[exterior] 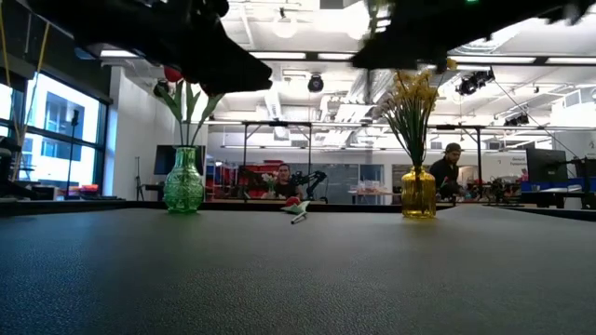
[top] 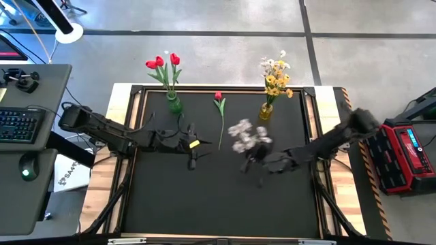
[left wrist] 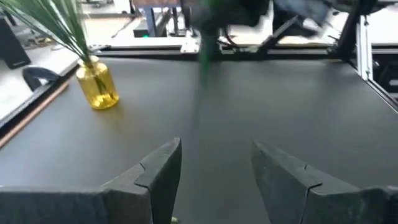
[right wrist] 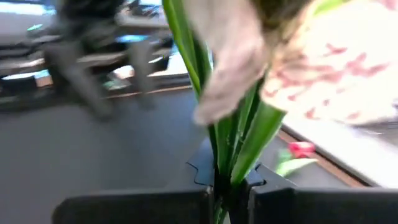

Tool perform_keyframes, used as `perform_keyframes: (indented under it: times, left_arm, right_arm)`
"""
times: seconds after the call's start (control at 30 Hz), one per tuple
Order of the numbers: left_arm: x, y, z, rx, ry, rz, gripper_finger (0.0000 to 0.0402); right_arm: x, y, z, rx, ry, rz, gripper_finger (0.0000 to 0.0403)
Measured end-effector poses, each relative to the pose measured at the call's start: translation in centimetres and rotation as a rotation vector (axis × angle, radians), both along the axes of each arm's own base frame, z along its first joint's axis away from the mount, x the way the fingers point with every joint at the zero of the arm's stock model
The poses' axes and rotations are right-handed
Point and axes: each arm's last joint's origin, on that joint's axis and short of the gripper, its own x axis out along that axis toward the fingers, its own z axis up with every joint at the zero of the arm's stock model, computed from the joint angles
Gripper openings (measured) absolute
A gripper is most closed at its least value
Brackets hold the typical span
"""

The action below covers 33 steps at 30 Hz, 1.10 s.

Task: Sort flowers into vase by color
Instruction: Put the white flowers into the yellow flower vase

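My right gripper [top: 252,160] hovers over the middle of the black table, shut on a spray of white blossoms [top: 246,136]. My left gripper [top: 199,146] stands open to its left with nothing between its fingers [left wrist: 216,155]. A green vase [top: 174,103] at the far left holds red tulips [top: 163,64]. Yellow flowers [top: 276,78] fill a yellow vase [top: 266,111] at the far right. One red tulip [top: 219,112] lies flat on the table between the vases. My right gripper pinches the white spray's green stems [right wrist: 227,177] between its two fingers, low on the stems. The fingers come almost level from the table's right side. The spray is lifted clear of the table, its blossoms [right wrist: 336,74] above the fingers.
The table has a raised wooden rim [top: 122,122]. A desk with a keyboard [top: 20,126] stands to the left and a red case [top: 409,153] to the right. People sit in the room beyond the far edge [exterior: 453,172].
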Motion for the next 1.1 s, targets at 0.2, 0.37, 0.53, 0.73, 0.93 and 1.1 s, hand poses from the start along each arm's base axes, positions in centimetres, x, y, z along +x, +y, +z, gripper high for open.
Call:
perform_keyframes:
  times: [0.2,0.37,0.53,0.73,0.93,1.1]
  left_arm:
    - [0.3,-1.3,-0.5,-0.011,-0.016,-0.044,0.0182]
    - [0.9,-2.3,-1.2,-0.017,-0.047,-0.075,0.0182]
    - [1.5,-2.6,-2.0,-0.019,-0.054,-0.082,0.0182]
    - [1.7,-2.7,-2.4,-0.034,-0.05,-0.077,0.0182]
    - [1.7,-2.7,-2.2,-0.039,-0.066,-0.077,0.0182]
    - [1.7,-2.6,-2.2,-0.038,-0.068,-0.072,0.0182]
  right_arm:
    - [-4.9,-2.9,2.6,-0.115,-0.086,-0.181,0.0]
    - [-6.7,-6.4,5.1,-0.216,-0.142,-0.323,0.0]
    - [-7.4,-9.9,6.0,-0.27,-0.113,-0.47,0.0]
    - [-7.1,-12.6,3.9,-0.193,-0.081,-0.456,0.0]
    - [-7.1,-13.6,3.2,-0.193,-0.026,-0.513,0.0]
    - [-7.1,-14.3,2.8,-0.156,-0.03,-0.504,0.0]
